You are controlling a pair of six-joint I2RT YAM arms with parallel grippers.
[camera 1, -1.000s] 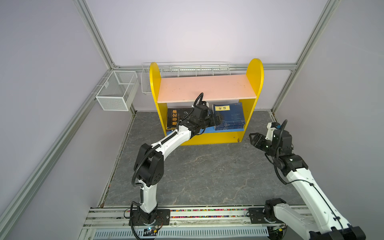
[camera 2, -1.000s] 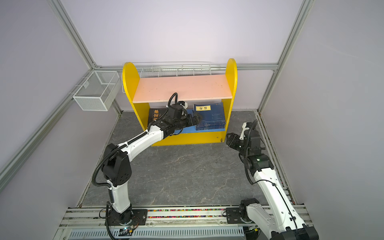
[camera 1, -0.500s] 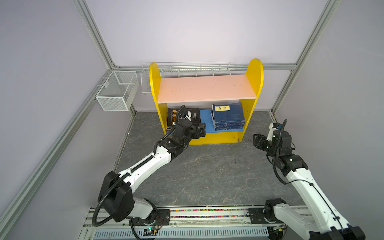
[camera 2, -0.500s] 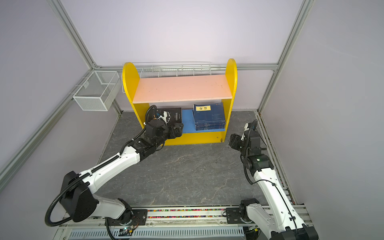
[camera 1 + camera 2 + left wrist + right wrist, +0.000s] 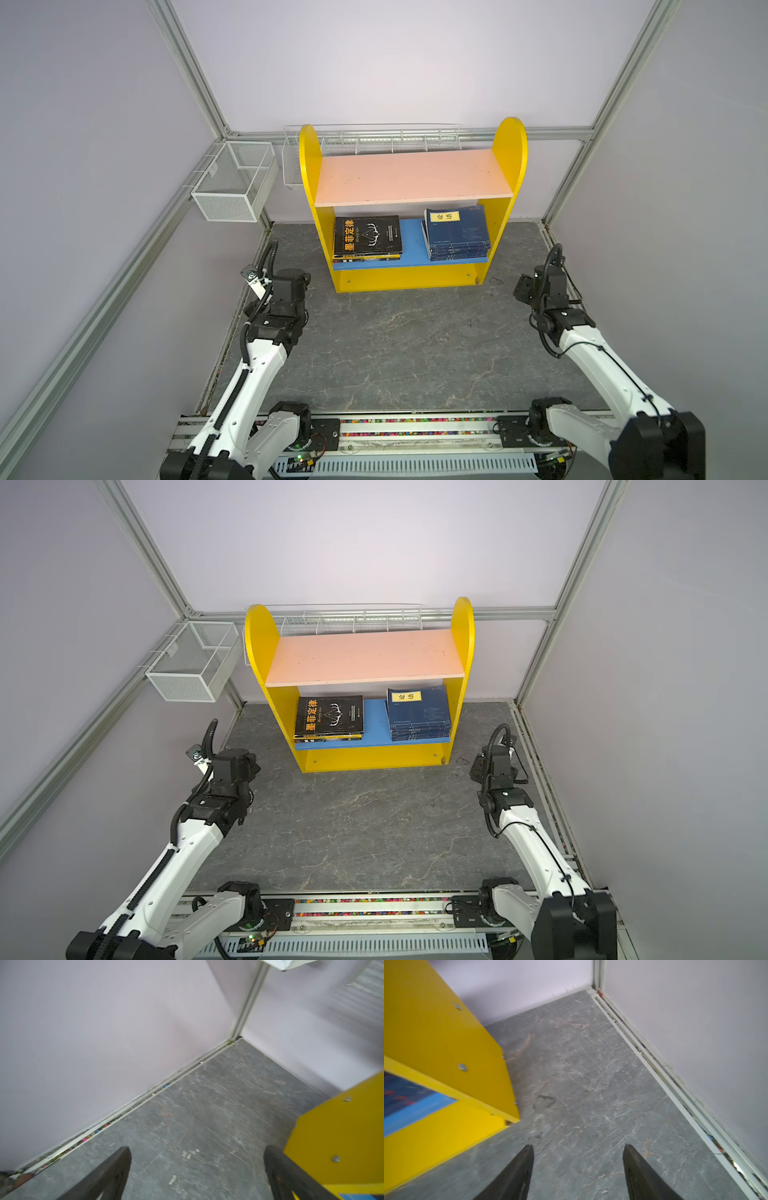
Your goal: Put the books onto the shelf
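The yellow shelf (image 5: 411, 276) (image 5: 374, 759) stands at the back wall, its pink upper board (image 5: 411, 176) bare. On the blue lower board the books lie flat in two stacks in both top views: black ones with large Chinese titles (image 5: 368, 235) (image 5: 329, 715) on the left, navy ones with a yellow label (image 5: 457, 230) (image 5: 419, 710) on the right. My left gripper (image 5: 293, 279) (image 5: 197, 1148) hangs open and empty over the floor, left of the shelf's side panel (image 5: 340, 1132). My right gripper (image 5: 525, 289) (image 5: 578, 1145) is open and empty, right of the shelf (image 5: 436, 1032).
A white wire-mesh basket (image 5: 232, 183) hangs on the left wall, and a long white wire rack (image 5: 374, 139) runs behind the shelf. Grey stone-pattern floor (image 5: 395, 345) lies between the arms. The walls stand close beside both grippers.
My left arm has drawn back out of the shelf to the left front, leaving the black book on the lower board. My right gripper has opened wider.
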